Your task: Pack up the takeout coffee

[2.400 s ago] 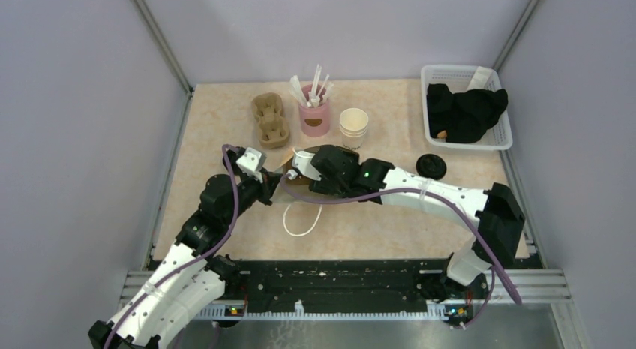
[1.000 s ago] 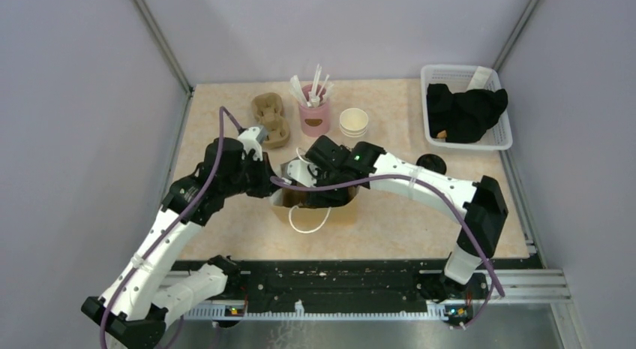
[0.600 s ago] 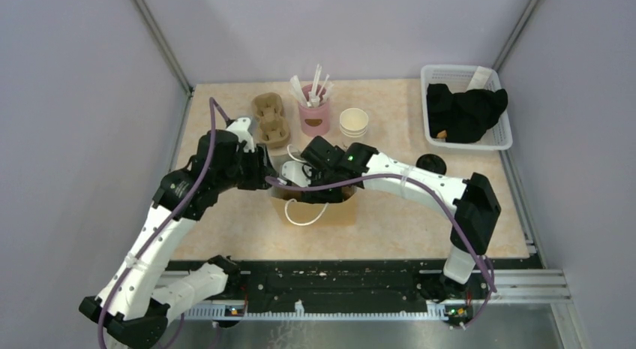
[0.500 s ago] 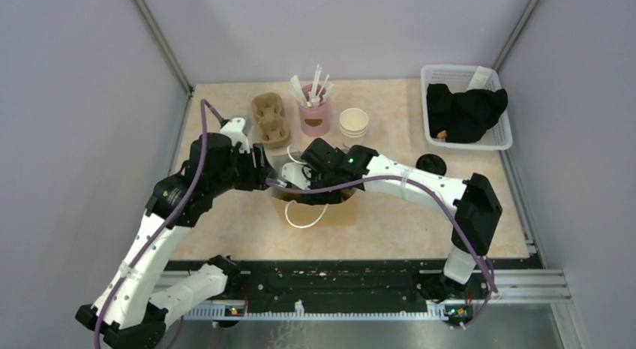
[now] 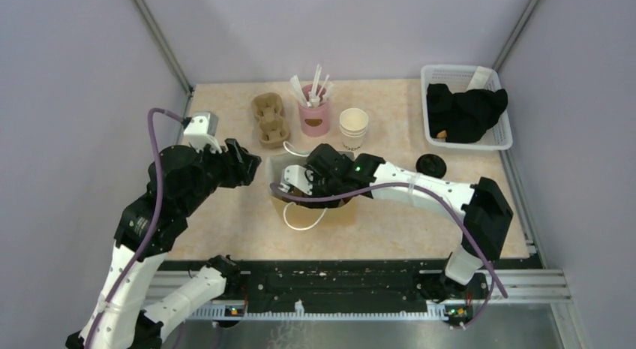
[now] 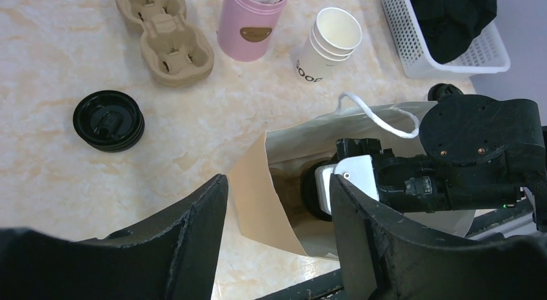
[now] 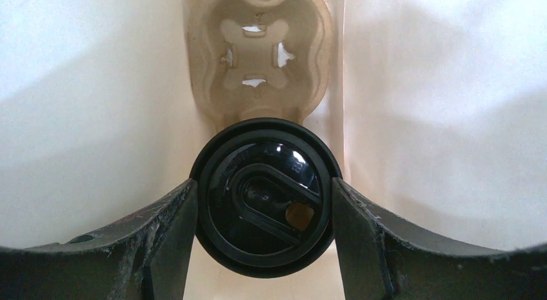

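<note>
a: what has the right gripper (image 7: 262,182) got?
b: it is clamped on a takeout coffee cup (image 7: 264,203), one finger pressed to each side of the black lid

a: and where is that cup?
b: upright inside the paper bag (image 6: 284,142), over the near end of a cardboard carrier (image 7: 258,48) lying on the bag's floor; whether it is seated in a slot i cannot tell. the slot beyond it shows a cross-shaped cutout

a: the left gripper (image 6: 277,180)?
b: fingers apart, nothing between them, up above the table (image 6: 64,171), left of the bag's mouth and not touching it

a: what lies around the bag?
b: a loose black lid (image 6: 108,119) to its left; further back a second carrier (image 6: 164,35), a pink holder (image 6: 251,22) and a stack of lidless cups (image 6: 326,42); a white basket (image 6: 451,61) at the far right
</note>
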Controlling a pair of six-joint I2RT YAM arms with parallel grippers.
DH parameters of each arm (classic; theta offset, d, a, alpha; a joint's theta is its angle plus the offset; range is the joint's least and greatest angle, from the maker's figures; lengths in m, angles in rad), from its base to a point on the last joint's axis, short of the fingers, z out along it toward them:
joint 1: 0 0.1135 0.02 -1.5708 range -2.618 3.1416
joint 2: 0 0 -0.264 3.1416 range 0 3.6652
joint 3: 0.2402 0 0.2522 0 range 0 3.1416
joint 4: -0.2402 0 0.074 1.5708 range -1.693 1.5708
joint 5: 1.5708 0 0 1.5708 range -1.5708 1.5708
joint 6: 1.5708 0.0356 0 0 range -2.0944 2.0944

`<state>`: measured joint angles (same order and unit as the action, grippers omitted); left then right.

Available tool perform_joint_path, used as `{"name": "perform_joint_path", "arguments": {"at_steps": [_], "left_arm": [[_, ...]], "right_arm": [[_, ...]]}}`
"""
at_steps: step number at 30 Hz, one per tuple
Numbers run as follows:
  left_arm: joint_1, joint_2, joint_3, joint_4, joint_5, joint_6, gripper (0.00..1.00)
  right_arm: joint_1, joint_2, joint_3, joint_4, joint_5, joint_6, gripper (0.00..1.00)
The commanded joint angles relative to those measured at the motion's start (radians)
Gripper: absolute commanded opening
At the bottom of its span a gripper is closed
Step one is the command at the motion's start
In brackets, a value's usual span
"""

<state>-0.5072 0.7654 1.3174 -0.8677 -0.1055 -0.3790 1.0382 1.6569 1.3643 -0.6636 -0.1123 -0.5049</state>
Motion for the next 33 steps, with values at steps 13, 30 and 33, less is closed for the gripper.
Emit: {"name": "perform_joint_path", "arguments": {"at_steps": [13,30,33], "left_arm": [[-0.005,0.049,0.042,-0.051,0.014,-0.032,0.66],[-0.004,0.129,0.047,-0.113,0.097,-0.103,0.71],[-0.003,0.183,0.057,-0.118,0.152,-0.104,0.75]], "right_arm": [[0.012,0.044,0.271,-0.299,0.139,0.095,0.79],[0.043,0.01,0.616,-0.447,0.303,0.325,0.95],[0.043,0.012,0.742,-0.524,0.39,0.472,0.95]]}}
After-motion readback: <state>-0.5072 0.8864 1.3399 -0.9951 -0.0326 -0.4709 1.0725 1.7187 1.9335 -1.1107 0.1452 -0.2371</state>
